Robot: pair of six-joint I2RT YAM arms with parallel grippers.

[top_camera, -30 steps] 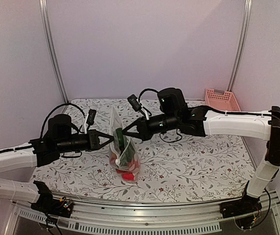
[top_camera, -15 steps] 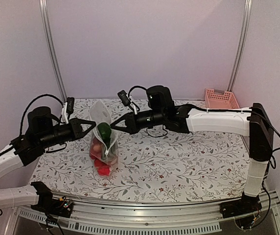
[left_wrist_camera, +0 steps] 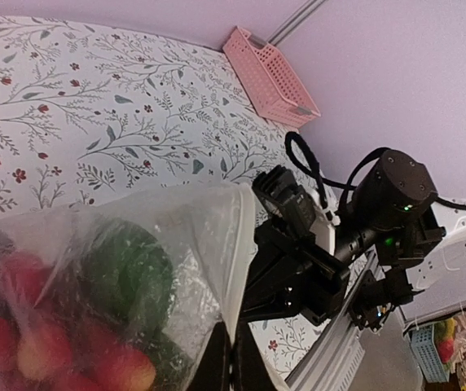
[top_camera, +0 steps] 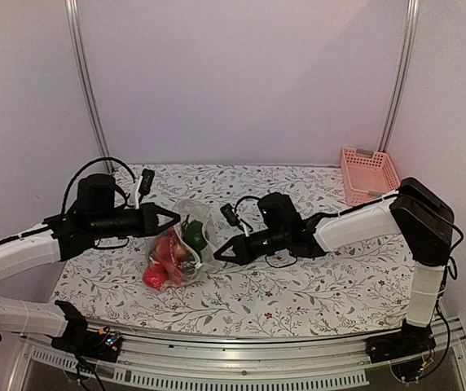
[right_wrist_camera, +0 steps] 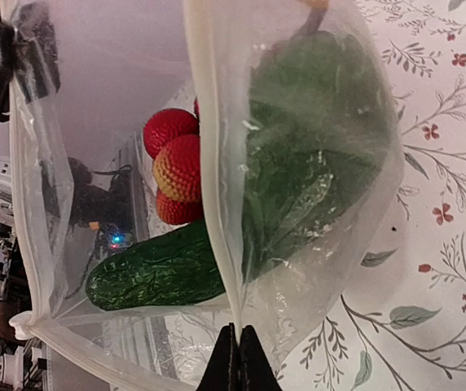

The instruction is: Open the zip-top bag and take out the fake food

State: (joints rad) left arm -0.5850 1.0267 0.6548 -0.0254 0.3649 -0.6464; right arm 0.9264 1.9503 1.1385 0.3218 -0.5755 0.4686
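The zip-top bag (top_camera: 186, 244) lies low over the flowered table, its mouth pulled apart between the two grippers. My left gripper (top_camera: 174, 218) is shut on one lip of the bag (left_wrist_camera: 217, 269), its fingers (left_wrist_camera: 217, 373) pinching the white zip strip. My right gripper (top_camera: 217, 255) is shut on the opposite lip (right_wrist_camera: 217, 204), close to the tabletop. The fake food (top_camera: 168, 257) is inside: red pieces (right_wrist_camera: 176, 167), a dark green cucumber (right_wrist_camera: 156, 273) and a green leafy piece (right_wrist_camera: 314, 155). Seen from the left wrist, red fruits (left_wrist_camera: 21, 350) press against the plastic.
A pink slatted basket (top_camera: 370, 173) stands at the back right corner of the table (top_camera: 314, 285), also seen in the left wrist view as the basket (left_wrist_camera: 270, 77). The right arm (top_camera: 355, 224) stretches low across the table's middle. Aluminium posts (top_camera: 86, 81) flank the back wall.
Only the right gripper has come down with the bag, which hung upright before and now slumps on the table. The right gripper dropped and pulled toward the front, and the mouth stands wider.
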